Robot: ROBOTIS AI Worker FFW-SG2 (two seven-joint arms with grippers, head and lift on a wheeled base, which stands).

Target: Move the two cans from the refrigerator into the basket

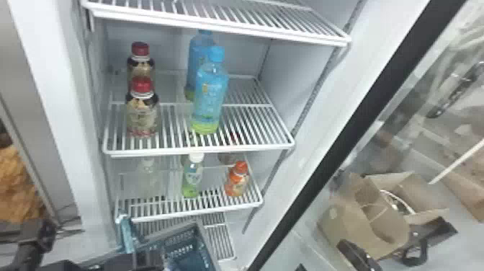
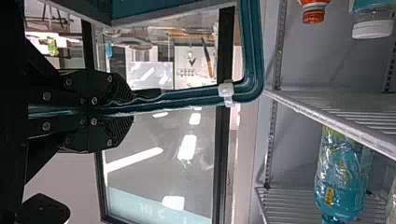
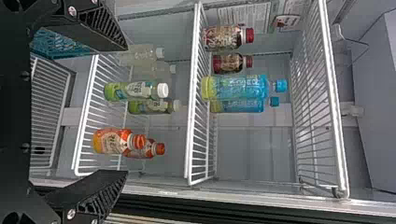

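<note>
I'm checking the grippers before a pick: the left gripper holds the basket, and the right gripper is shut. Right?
Not quite: the right gripper is open, its fingers wide apart in the right wrist view. The left gripper does hold the basket.

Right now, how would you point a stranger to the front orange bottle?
In the open fridge, find the shelf just below the tall blue bottles. At that shelf's right end, near its front edge, stands the orange bottle. Its orange cap sets it apart from the white-capped green bottles to its left; a second orange bottle stands behind it.
</note>
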